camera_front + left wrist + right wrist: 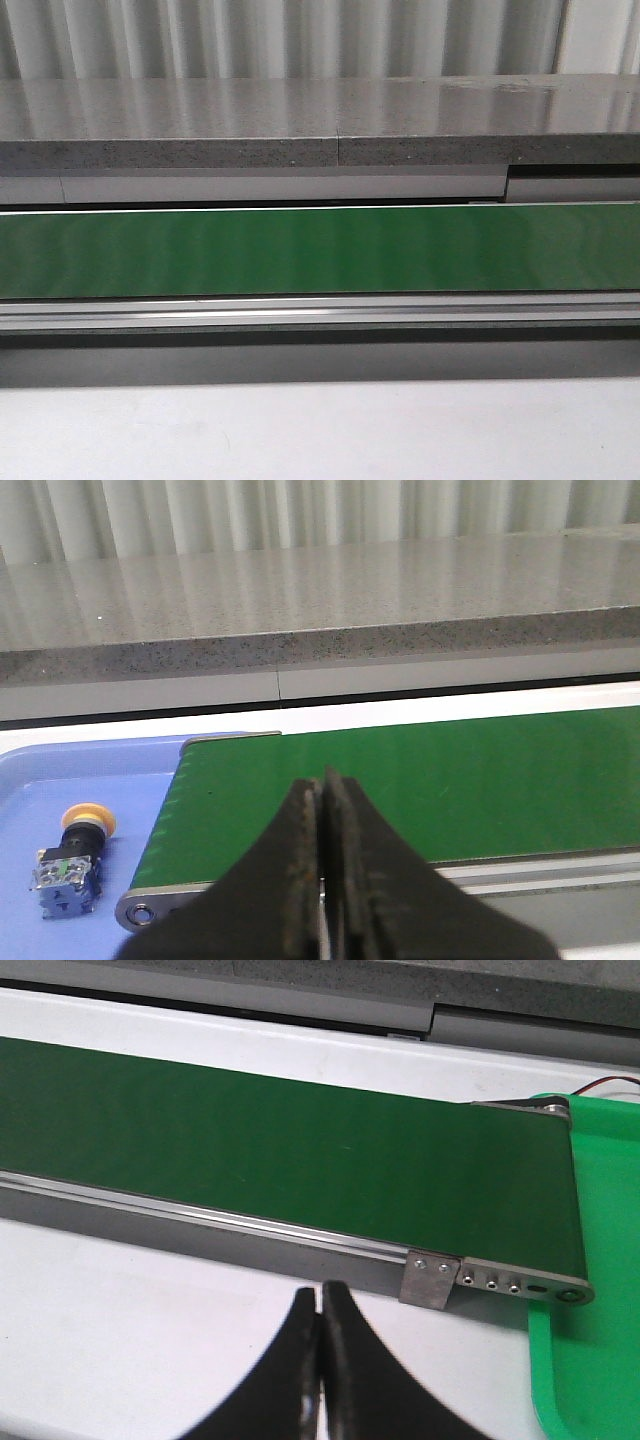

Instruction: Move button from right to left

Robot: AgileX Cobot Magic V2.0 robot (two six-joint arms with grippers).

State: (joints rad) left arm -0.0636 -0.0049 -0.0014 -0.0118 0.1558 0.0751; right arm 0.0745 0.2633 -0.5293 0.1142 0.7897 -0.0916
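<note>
The button, with a yellow-orange cap, black collar and blue-grey body, lies on its side in a blue tray beside the left end of the green conveyor belt. My left gripper is shut and empty, above the belt's near edge, to the right of the button. My right gripper is shut and empty over the white table in front of the belt, near its right end. Neither gripper nor the button shows in the front view, only the belt.
A green tray sits at the belt's right end, with red and black wires behind it. A metal bracket is on the belt's front rail. A grey stone shelf runs behind the belt. White table lies in front.
</note>
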